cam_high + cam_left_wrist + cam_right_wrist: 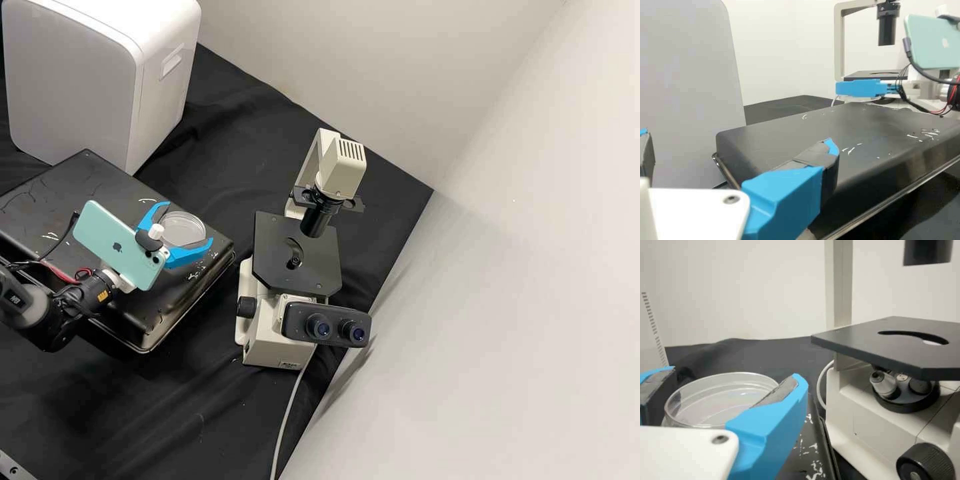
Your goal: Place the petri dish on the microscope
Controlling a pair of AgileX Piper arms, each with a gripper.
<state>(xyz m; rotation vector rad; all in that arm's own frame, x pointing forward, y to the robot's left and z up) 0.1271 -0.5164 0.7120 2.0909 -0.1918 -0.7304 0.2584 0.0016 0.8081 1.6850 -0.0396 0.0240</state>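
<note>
Left gripper (736,140) noted low at the end of the black case (865,140) away from the microscope; blue fingers spread wide, nothing between them. White appliance (87,73) recorded at the far left of the bench, behind the case

Right gripper (189,223), further right, is set over the case's other end. Its fingers are spread to either side of the petri dish (179,230), pads against the wall. Dish is seen held level above the case top, apparently empty

Handling, as judged:
- clear thin-walled plastic, very light
- stiff, but likely to crack under a hard squeeze
- smooth wall, probably slippery against the pads
- hold best taken across the full width, low on the side wall, with light pressure, dish kept level
- whether a loose lid is fitted cannot be told; a grip high on the wall might lift a lid alone

Microscope (267,333) found just beside the case, to its right. Black stage (320,267) is bare, with an oval opening (293,245) at its middle and the dark condenser (315,217) hung above. Space under the condenser is judged the tight part of the placement
</note>
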